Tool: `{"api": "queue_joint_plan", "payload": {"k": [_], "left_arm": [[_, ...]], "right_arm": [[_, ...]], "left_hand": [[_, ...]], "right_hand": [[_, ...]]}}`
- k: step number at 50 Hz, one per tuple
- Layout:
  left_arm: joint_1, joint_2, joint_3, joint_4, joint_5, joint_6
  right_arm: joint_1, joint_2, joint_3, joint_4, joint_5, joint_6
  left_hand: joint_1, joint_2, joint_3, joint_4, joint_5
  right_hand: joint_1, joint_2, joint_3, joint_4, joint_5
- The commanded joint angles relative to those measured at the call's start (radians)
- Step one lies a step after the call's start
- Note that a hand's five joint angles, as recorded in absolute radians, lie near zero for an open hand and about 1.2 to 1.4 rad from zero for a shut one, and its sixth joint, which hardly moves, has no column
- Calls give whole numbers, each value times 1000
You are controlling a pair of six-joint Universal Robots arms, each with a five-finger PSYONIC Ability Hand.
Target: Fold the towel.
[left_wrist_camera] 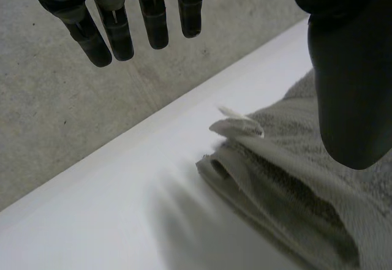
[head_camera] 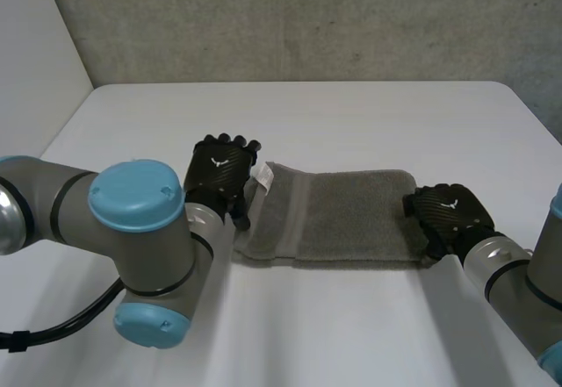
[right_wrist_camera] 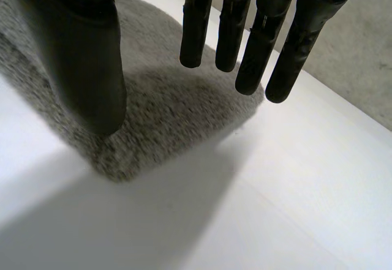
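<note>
The left robot hand (head_camera: 221, 169) is hovering with straight, relaxed fingers, gripping nothing, over the left end of the grey-green terry towel (head_camera: 351, 218), which is lying as a long folded band on the white table (head_camera: 351, 115). The right robot hand (head_camera: 448, 213) is hanging equally open over the right end. The cloth is likely handling soft, light and floppy, so pinching the layered end corners is looking safest.

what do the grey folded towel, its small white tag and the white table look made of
Grey folded towel: looks like terry cloth, matte, with a fuzzy pile and a flatter woven band.
Small white tag: probably thin fabric; it curls up at the towel's end.
White table: smooth, even and hard-looking, perhaps laminate.
</note>
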Motion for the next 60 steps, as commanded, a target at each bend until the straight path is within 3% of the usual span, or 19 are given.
{"api": "queue_joint_plan", "payload": {"k": [1,3,4,6,18,20,25,35,45,48,50,51,52,60], "left_arm": [[26,13,-32,23,85,-98],[32,24,-38,33,91,-101],[32,24,-38,33,91,-101],[32,31,-39,37,91,-101],[49,91,-53,37,91,-101],[49,100,-53,37,91,-101],[49,100,-56,37,91,-103],[48,100,-68,46,93,-103],[48,99,-70,47,94,-103],[48,99,-70,49,94,-103],[48,99,-70,49,94,-101],[48,99,-70,49,94,-101],[48,99,-70,49,93,-101],[49,109,-67,47,93,-101]], "right_arm": [[-8,66,-25,0,4,-3],[-8,97,-38,-3,7,-3],[-8,97,-38,-3,7,-3],[-8,95,-42,-14,8,-1],[-7,69,-70,-3,16,3],[-7,69,-53,0,11,20],[-8,60,-23,1,14,49],[-10,41,21,1,1,49],[-4,54,16,0,5,49],[-2,54,16,-3,7,49],[-7,54,7,-3,8,49],[-7,54,7,-3,8,49],[-8,52,-2,-6,16,48],[-10,17,-82,18,79,-35]], "left_hand": [[-37,-40,-49,-20,-220],[-40,-43,-52,-23,-223],[-40,-43,-52,-23,-223],[-43,-46,-55,-26,-226],[-52,-55,-64,-35,-235],[-52,-55,-64,-35,-235],[-52,-55,-64,-35,-235],[-52,-55,-64,-35,-235],[-52,-55,-64,-35,-235],[-52,-55,-64,-35,-235],[-52,-55,-64,-35,-235],[-52,-55,-64,-35,-235],[-52,-55,-64,-35,-235],[-55,-58,-67,-38,-238]], "right_hand": [[79,61,68,70,93],[488,470,477,479,502],[490,472,479,481,504],[863,845,853,854,877],[865,847,854,856,879],[404,386,394,395,418],[71,53,60,62,85],[-27,-44,-37,-36,-12],[-6,-24,-17,-15,8],[164,146,154,155,178],[614,596,603,605,628],[616,599,606,607,630],[862,845,852,853,876],[865,847,854,856,879]]}}
